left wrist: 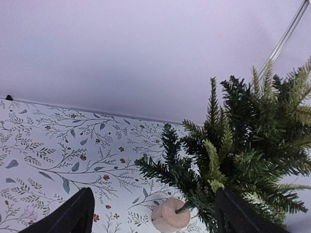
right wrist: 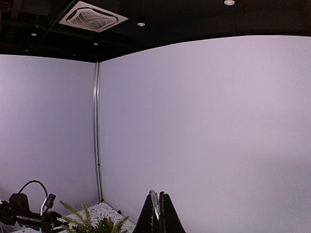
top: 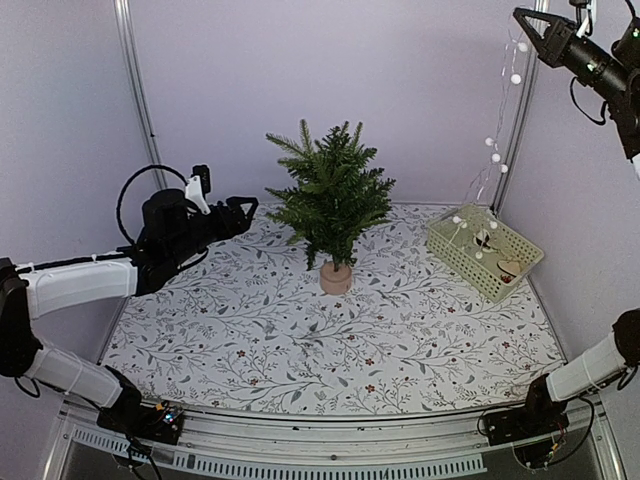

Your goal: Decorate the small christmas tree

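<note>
Landmark: the small christmas tree (top: 332,205) stands upright on its round tan base (left wrist: 170,216) on the table (top: 250,330); its trunk axis is vertical.
Left claw: my left gripper (top: 243,212) sits just left of the tree at mid-branch height and points at it. Its fingers (left wrist: 77,213) are spread wide with nothing between them.
Right claw: my right gripper (top: 522,22) is well above and to the right of the tree, its fingers pressed together on the thin wire of the bead string (top: 497,150).
Bead string: it hangs from my right claw down into the basket (top: 485,252), which is right of the tree. Its long axis is near vertical, and it is apart from the branches.
Key relation: the tree lies down and to the left of my loaded right claw.
Nearer arm: the left is nearer but empty.
Next move, as I judge it: carry the string leftward over the tree top.
Risk: the tail may snag in the basket.
</note>
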`<state>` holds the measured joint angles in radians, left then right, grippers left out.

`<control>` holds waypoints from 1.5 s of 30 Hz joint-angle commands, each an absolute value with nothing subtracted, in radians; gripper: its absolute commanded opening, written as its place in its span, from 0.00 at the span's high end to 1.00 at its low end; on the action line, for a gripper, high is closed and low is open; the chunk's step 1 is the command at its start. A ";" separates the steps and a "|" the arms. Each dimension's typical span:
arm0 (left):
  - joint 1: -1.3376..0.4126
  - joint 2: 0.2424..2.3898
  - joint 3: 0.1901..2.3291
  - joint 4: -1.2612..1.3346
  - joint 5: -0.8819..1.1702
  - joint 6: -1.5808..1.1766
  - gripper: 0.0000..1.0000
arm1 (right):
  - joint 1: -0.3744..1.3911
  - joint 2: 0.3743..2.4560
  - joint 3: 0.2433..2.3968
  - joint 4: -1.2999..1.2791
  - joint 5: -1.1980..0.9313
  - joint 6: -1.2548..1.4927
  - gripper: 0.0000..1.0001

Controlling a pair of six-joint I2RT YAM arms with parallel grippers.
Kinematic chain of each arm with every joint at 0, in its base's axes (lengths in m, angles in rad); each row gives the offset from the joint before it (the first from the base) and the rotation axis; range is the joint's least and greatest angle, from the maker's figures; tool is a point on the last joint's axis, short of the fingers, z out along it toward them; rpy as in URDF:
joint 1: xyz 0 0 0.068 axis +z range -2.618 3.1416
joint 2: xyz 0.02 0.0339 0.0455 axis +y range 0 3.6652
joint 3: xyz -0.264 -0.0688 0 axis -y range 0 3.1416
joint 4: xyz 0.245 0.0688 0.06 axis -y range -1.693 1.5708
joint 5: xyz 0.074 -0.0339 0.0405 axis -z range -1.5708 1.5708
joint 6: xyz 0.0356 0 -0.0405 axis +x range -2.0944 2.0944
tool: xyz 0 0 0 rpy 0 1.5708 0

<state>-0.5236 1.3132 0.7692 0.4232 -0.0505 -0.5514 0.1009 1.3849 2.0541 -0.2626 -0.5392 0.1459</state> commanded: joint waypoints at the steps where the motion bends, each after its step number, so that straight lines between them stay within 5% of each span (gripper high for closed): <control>1: -0.536 1.276 0.786 0.399 -0.067 -0.506 0.12 | 0.159 1.410 2.122 -0.252 -0.577 0.158 1.00; 15: -0.577 1.172 0.808 0.378 -0.067 -0.395 0.14 | 0.510 1.489 2.204 -0.304 -0.615 0.049 1.00; 26: -0.576 1.059 0.768 0.274 -0.110 -0.380 0.15 | 0.848 1.509 1.826 -0.273 -0.545 -0.137 1.00; 34: -0.540 0.992 0.682 0.197 -0.111 -0.470 0.15 | 0.996 1.704 1.700 -0.188 -0.453 -0.126 1.00; 41: -0.508 0.959 0.629 0.170 -0.056 -0.457 0.16 | 1.011 1.784 1.634 -0.253 -0.458 -0.136 0.32; 45: -0.514 0.975 0.616 0.184 0.034 -0.397 0.15 | 1.007 1.658 1.472 -0.238 -0.392 -0.142 0.18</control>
